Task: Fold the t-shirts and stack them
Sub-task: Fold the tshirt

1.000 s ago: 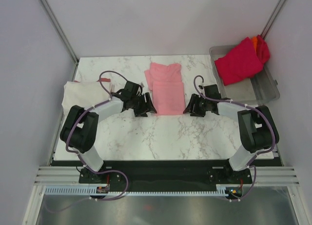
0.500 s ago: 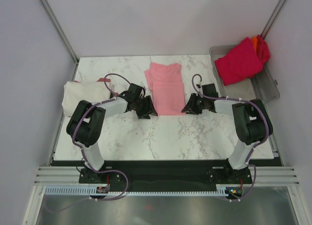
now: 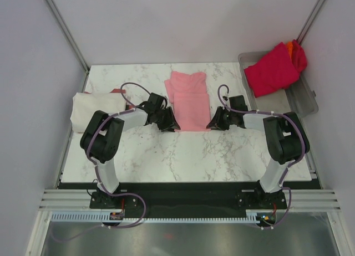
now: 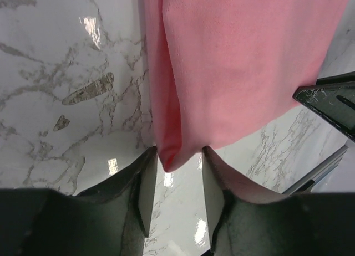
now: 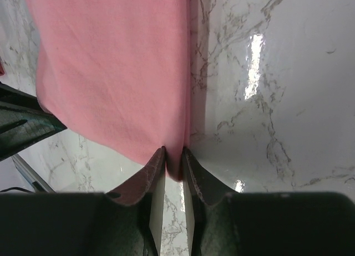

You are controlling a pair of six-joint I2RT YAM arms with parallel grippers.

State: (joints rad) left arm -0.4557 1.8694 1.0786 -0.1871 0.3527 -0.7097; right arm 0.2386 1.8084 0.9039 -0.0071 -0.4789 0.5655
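A light pink t-shirt (image 3: 188,101), folded into a long strip, lies flat on the marble table. My left gripper (image 3: 170,123) is at its near left corner. In the left wrist view that pink corner (image 4: 177,156) sits between the two fingers (image 4: 145,184), which still stand apart: open. My right gripper (image 3: 214,123) is at the near right corner. Its fingers (image 5: 157,178) press on the pink corner (image 5: 175,166) from both sides: shut on it. A folded cream-white t-shirt (image 3: 94,106) lies at the left edge, with a dark red sliver (image 3: 116,92) beside it.
A grey translucent tray (image 3: 304,103) stands at the back right, holding a crumpled crimson t-shirt (image 3: 272,70) with orange cloth (image 3: 289,45) behind it. White walls close in the table on three sides. The arm bases are at the near edge.
Both grippers have slid inward to the pink t-shirt's near corners. Both pairs of jaws have narrowed, and the right pair has closed onto the cloth.
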